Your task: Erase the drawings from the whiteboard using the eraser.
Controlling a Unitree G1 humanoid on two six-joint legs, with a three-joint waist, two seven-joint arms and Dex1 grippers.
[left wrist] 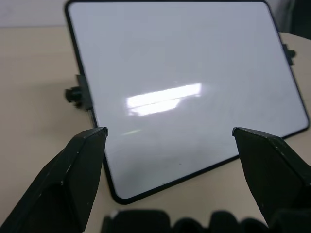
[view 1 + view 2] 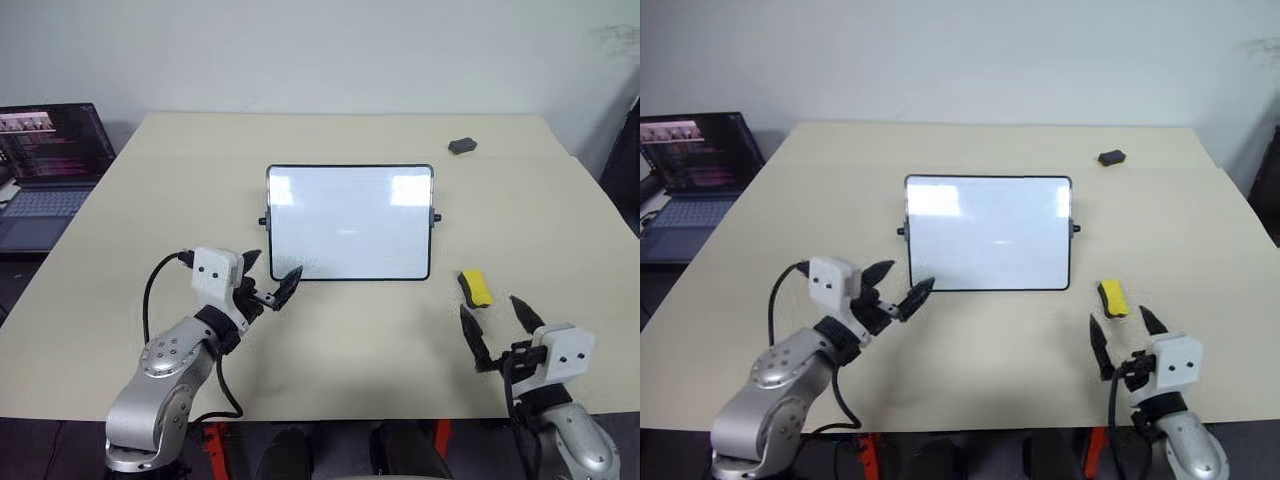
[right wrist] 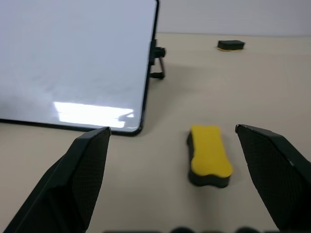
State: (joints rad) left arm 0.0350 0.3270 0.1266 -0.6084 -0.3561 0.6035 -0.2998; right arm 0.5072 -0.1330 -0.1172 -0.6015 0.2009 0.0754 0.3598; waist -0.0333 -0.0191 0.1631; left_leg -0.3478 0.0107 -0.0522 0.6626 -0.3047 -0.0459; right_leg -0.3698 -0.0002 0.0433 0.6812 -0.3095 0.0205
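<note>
On the beige worktop [image 2: 350,340] the eraser [image 2: 474,288] lies just ahead of the wide-open, empty right hand [image 2: 498,319], long axis pointing away from it, beside the whiteboard [image 2: 350,222]; the left hand [image 2: 268,276], also spread empty, sits farther off.

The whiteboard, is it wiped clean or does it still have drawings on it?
Wiped clean. The whiteboard shows plain white with only light glare, and the eraser lies on the table beside it.

whiteboard [image 2: 988,233] sitting centre frame (surface blank) | eraser [image 2: 1112,297] lying lower right | right gripper [image 2: 1124,335] gaping just below it
</note>
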